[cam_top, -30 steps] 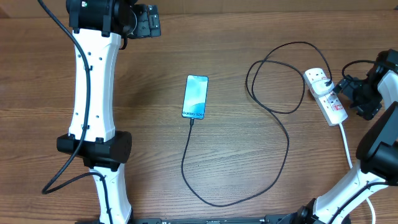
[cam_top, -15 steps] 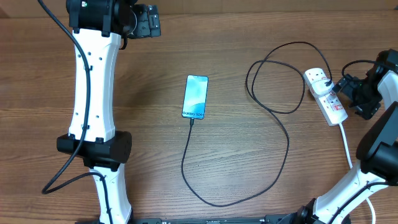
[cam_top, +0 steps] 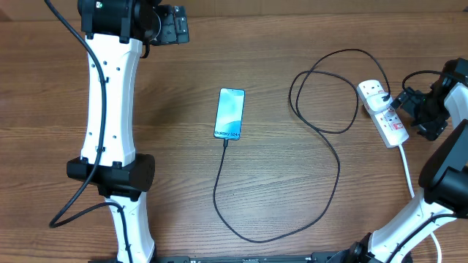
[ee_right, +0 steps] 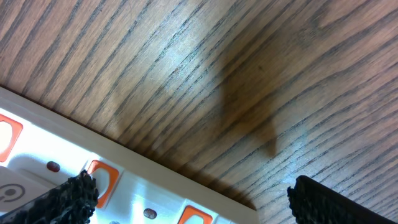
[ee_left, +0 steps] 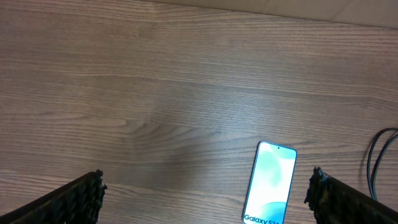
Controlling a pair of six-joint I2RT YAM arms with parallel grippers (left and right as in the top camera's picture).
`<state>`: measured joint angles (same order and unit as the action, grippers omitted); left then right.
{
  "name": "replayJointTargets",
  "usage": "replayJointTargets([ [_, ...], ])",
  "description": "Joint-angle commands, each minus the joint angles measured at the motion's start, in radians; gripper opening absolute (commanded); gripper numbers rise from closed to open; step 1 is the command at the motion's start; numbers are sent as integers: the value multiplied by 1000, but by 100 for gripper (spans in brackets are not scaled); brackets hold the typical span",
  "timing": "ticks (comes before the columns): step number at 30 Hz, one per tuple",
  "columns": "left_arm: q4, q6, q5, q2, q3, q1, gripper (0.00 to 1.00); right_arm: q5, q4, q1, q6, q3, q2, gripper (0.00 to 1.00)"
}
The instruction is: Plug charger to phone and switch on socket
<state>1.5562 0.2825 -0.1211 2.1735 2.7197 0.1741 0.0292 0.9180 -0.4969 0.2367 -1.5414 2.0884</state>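
The phone (cam_top: 229, 113) lies flat mid-table with its blue-teal screen lit; it also shows in the left wrist view (ee_left: 270, 183). The thin black charger cable (cam_top: 338, 168) runs from the phone's near short edge, loops across the table and ends at the white socket strip (cam_top: 395, 130), where its white plug sits in an outlet. My right gripper (cam_top: 404, 102) is open, right beside the strip; in the right wrist view its fingers (ee_right: 186, 190) straddle the strip's edge (ee_right: 149, 186) with red-orange switches (ee_right: 99, 174). My left gripper (cam_top: 172, 25) is open and empty, raised far left of the phone (ee_left: 206, 186).
The strip's thick white cord (cam_top: 407, 172) runs toward the front right, past the right arm's base. The left arm's white links (cam_top: 110, 109) stand along the left side. A bit of the cable loop shows at the left wrist view's right edge (ee_left: 373, 155).
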Motion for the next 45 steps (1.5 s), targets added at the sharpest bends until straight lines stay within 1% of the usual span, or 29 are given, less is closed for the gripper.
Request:
replayJointTargets([
  [1, -1, 10, -17, 9, -1, -5, 100, 11, 11, 12, -1, 11, 1, 100],
  [8, -1, 10, -17, 9, -1, -5, 100, 11, 10, 32, -2, 11, 1, 100],
  [40, -1, 10, -17, 9, -1, -5, 100, 17, 42, 31, -6, 10, 1, 100],
  [45, -1, 10, -17, 9, -1, -5, 100, 17, 105, 15, 26, -30, -16, 100],
])
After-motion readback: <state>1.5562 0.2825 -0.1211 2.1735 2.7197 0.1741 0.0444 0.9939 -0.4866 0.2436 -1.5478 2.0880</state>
